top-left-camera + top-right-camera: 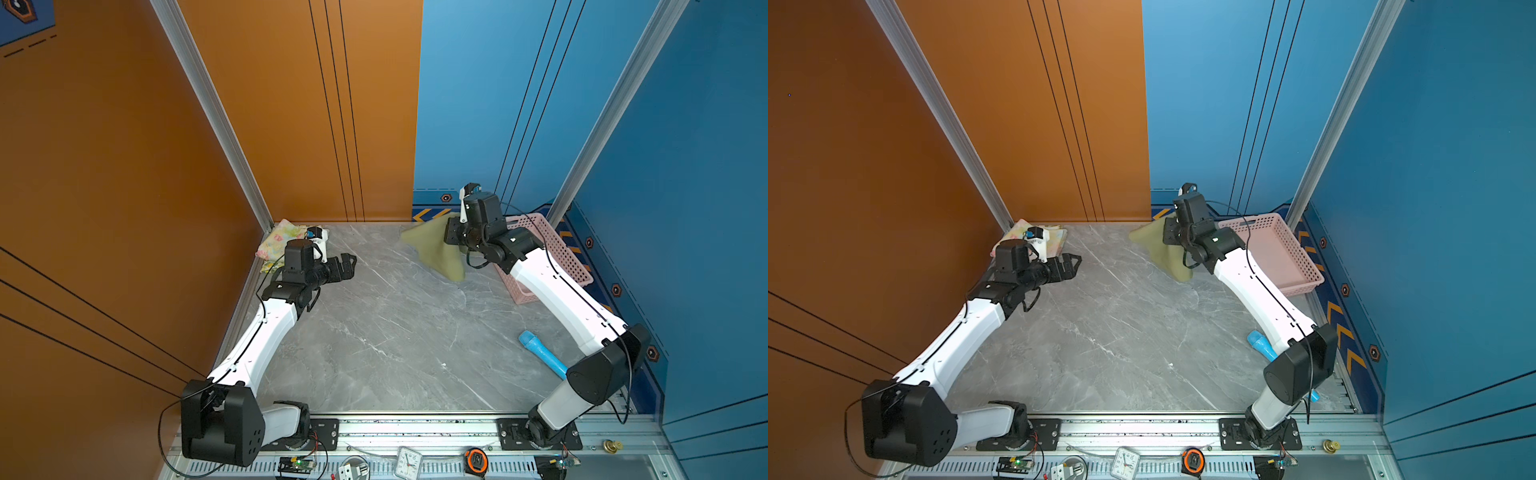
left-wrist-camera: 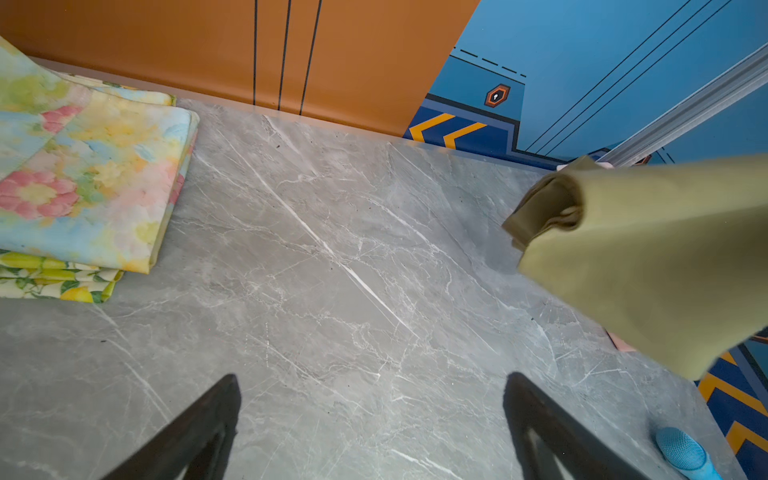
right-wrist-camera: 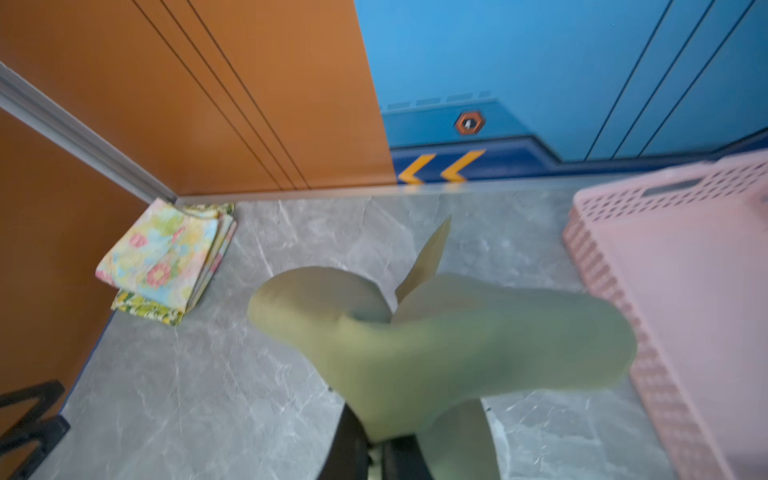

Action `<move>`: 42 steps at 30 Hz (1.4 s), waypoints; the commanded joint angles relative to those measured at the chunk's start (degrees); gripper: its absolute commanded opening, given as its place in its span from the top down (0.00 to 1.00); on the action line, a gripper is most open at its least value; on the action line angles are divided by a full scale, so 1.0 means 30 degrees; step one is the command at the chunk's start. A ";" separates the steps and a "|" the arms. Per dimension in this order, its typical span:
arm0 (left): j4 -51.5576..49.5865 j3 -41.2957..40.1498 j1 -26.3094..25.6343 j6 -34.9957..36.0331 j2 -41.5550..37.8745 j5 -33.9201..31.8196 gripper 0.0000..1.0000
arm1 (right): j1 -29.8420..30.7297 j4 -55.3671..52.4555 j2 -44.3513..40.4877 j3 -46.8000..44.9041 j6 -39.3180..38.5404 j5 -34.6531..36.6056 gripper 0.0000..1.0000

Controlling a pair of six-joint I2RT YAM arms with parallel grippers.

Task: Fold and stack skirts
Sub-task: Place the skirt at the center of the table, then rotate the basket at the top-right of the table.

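Olive skirt (image 1: 432, 245) hangs bunched off the table in both top views, just beside the pink basket (image 1: 569, 266), carried at the end of the right arm (image 1: 540, 282). The left gripper (image 1: 347, 264) hovers empty, jaws spread wide, well apart from the basket across the grey marble table (image 1: 395, 332). Beyond it, farthest from the basket, sits the floral skirt (image 1: 276, 241) in the corner under the orange wall. A blue microphone (image 1: 542, 353) lies on the near side of the basket.

In the left wrist view the floral skirt is folded and lies on top of the folded lemon skirt (image 2: 54, 282). The olive cloth shows a rolled hem and casts a shadow on the marble.

In the right wrist view the olive cloth, blurred, drapes over the right gripper (image 3: 374, 444); the jaws are nearly shut on it.

The step looks like bringing out the last skirt for folding. It would go best spread flat on the open marble between basket and stack, with the left gripper taking a second corner and the hem kept clear of the basket rim. The marble is smooth, so the cloth may slide.
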 commanded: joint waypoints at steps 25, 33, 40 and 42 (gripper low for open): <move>0.0346 0.0191 -0.1160 -0.0944 0.1742 0.0503 0.01 | -0.5164 0.0012 0.8473 0.1784 -0.0066 -0.0259 0.12; 0.0346 0.0175 -0.1223 -0.0944 0.1800 0.0496 0.01 | -0.5910 -0.0391 1.1983 0.5680 -0.0450 0.1590 0.12; 0.0346 0.0212 -0.1240 -0.0930 0.2123 0.0550 0.01 | -0.6190 -0.0303 1.3835 0.8856 -0.1279 0.2903 0.11; 0.0346 0.0233 -0.1247 -0.0929 0.2153 0.0610 0.01 | -0.6233 -0.0246 1.3948 0.9267 -0.1578 0.3106 0.11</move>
